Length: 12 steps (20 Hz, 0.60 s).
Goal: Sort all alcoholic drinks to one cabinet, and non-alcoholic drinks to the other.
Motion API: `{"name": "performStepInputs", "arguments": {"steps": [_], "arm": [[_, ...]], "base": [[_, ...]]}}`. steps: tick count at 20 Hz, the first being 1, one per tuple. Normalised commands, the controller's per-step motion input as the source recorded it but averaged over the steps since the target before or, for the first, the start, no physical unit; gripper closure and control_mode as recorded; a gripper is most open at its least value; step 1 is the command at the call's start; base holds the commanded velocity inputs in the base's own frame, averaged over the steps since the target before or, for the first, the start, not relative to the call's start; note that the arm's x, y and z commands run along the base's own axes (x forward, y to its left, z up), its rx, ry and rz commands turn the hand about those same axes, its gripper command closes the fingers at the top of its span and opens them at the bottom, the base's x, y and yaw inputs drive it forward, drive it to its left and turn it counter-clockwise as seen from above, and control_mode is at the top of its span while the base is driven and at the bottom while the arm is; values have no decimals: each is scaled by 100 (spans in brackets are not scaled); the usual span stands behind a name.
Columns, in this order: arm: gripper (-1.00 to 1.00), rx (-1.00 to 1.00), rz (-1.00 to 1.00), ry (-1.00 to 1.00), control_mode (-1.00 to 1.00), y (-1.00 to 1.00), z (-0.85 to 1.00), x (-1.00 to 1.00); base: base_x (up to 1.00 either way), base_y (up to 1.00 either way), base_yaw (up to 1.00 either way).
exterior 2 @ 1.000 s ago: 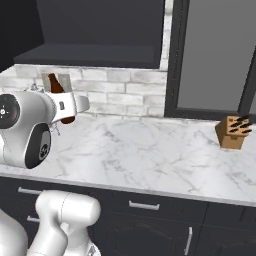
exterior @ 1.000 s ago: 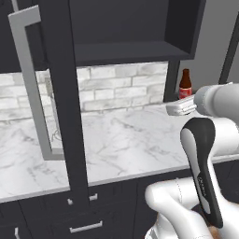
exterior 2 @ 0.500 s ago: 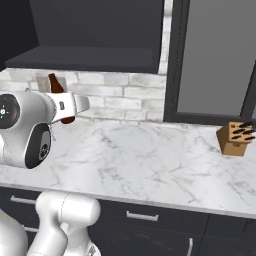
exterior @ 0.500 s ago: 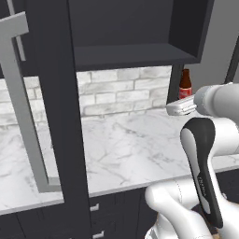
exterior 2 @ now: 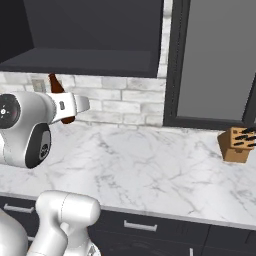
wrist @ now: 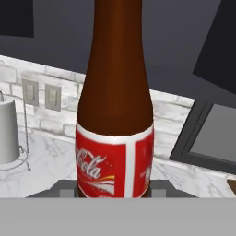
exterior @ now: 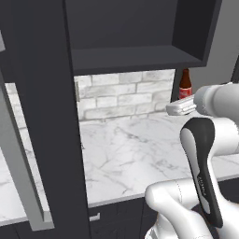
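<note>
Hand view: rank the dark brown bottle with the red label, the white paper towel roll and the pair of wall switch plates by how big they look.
1. Dark brown bottle with the red label, though it sits closest to the camera, which inflates it.
2. White paper towel roll.
3. Pair of wall switch plates.

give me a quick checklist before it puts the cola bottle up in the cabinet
1. Claw shut on the small brown bottle: ok.
2. Bottle upright in the grip: ok.
3. Open cabinet ahead: ok.
4. Shelf bare where it shows: ok; its far corners cannot tell.
5. Bottle raised to shelf height: not ok, it sits below the shelf edge.
6. Marble counter under the path clear, knife block far to the side: ok.
</note>
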Motion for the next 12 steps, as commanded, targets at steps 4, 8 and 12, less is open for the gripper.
{"name": "performStepInputs", "arguments": {"steps": [4,8,12], "arm": [[100,0,0,0,100,0,0,0],[100,0,0,0,100,0,0,0],[100,0,0,0,100,0,0,0]], "base": [[41,-9,0],[22,-1,-1],[2,-1,-1]]}}
